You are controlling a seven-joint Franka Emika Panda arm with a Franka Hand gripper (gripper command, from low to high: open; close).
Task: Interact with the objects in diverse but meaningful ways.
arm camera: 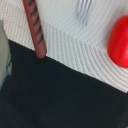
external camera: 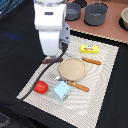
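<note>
A white, smooth-cased Panda arm (external camera: pixel 50 27) fills the upper left of the exterior view, hanging over a pale woven placemat (external camera: pixel 102 80) with a fine ribbed texture, laid on a dark tabletop (external camera: pixel 15 45). The gripper itself is largely hidden behind the arm's body in that view, but it is wide open and holds nothing.

Near the frame's centre sits a round tan plate (external camera: pixel 73 68) with a shallow rim. A yellow rectangular block (external camera: pixel 89 49) lies to its upper right. A dark brown sausage-like stick (external camera: pixel 51 60) lies left of the plate, just below the arm. A glossy red tomato-like ball (external camera: pixel 41 87) rests at lower left on the mat, near a pale blue carton (external camera: pixel 61 91) with a peaked top. An orange-handled knife (external camera: pixel 91 61) lies right of the plate; an orange-handled fork (external camera: pixel 75 84) lies below it. Two grey pots (external camera: pixel 96 13) stand along the top edge.

In the wrist view, the stick (arm camera: pixel 35 25) shows dark scored marks, the fork's metal tines (arm camera: pixel 85 11) rest on the mat, and the ball (arm camera: pixel 120 41) is at the right edge.
</note>
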